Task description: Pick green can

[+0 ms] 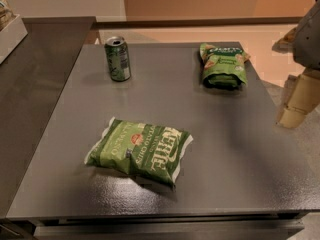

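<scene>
Gripper point(292, 106) off the table's point(225, 149) right edge; spread wide. Reach to the green can point(118, 59) by the far left corner; squeeze its middle.

Two green chip bags on a grey bench

Taking the middle of the bench point(225, 149) as the dial, the large chip bag point(139, 151) lies flat towards 7 o'clock, its print sideways to the camera. The small chip bag point(223, 65) lies near the far edge at 1 o'clock, well apart from the large one. A darker side counter point(35, 89) adjoins at 9 o'clock, with a white box point(11, 34) at 10 o'clock. The gripper point(295, 109) hangs past the bench edge at 3 o'clock.
</scene>
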`<state>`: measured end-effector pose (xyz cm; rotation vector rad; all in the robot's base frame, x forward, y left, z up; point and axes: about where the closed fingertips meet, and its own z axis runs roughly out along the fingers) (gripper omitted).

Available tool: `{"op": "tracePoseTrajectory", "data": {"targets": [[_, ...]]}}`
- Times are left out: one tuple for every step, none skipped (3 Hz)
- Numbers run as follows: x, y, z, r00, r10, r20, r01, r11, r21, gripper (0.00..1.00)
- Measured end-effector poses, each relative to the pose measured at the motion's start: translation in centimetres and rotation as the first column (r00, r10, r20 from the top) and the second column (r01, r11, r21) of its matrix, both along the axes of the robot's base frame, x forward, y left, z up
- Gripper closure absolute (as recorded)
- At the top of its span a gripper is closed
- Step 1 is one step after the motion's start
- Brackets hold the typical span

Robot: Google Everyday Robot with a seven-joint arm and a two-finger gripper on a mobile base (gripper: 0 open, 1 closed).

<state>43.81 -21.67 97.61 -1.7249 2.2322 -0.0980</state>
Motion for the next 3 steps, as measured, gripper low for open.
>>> {"op": "tracePoseTrajectory", "data": {"targets": [[0.0, 0.0, 0.0, 1.0, 0.0, 0.0, 0.0, 1.0, 0.0, 0.0], [0.2, 0.4, 0.1, 1.0, 0.008, 0.005, -0.008, 1.0, 0.001, 0.0], [1.7, 3.0, -0.3, 0.9992, 0.032, 0.025, -0.033, 0.998, 0.054, 0.0]]}}
